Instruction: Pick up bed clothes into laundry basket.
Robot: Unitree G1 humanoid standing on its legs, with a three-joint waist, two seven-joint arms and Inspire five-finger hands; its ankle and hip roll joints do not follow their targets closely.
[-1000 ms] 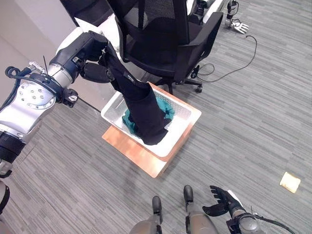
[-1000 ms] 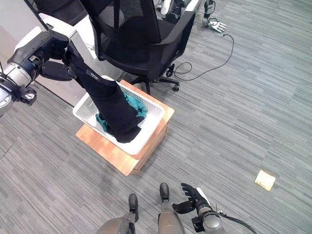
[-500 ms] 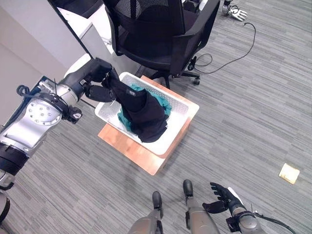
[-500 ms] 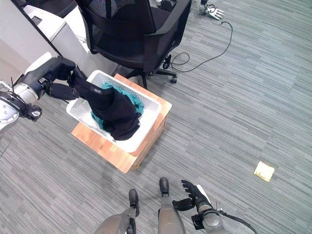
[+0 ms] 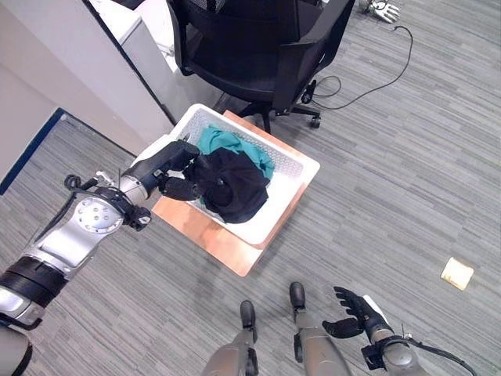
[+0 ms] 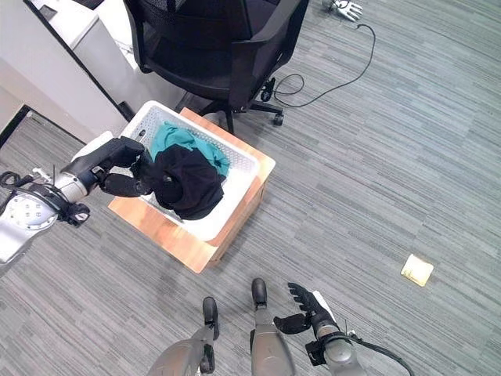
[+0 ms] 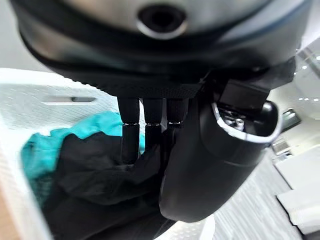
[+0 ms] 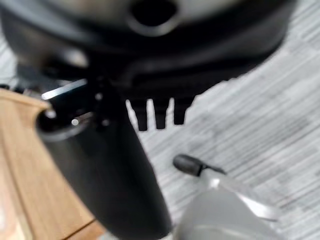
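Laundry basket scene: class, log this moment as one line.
left hand: shut on black garment | garment: in laundry basket | right hand: open, idle

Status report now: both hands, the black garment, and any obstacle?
Left hand gripping black garment inside white basket. Right hand open, idle. Office chair close behind basket.

The left arm (image 5: 69, 240) is cased in silver-grey shells, with a round disc (image 5: 92, 215) ringed by small screws. A black collar is set where it joins the left hand (image 5: 174, 157), which is dark with a white back; its fingers (image 7: 129, 135) are thin and matt, its thumb (image 7: 200, 165) broad and glossy. The right hand (image 5: 354, 315) is dark too, edged with white, on a silver wrist (image 5: 398, 356).
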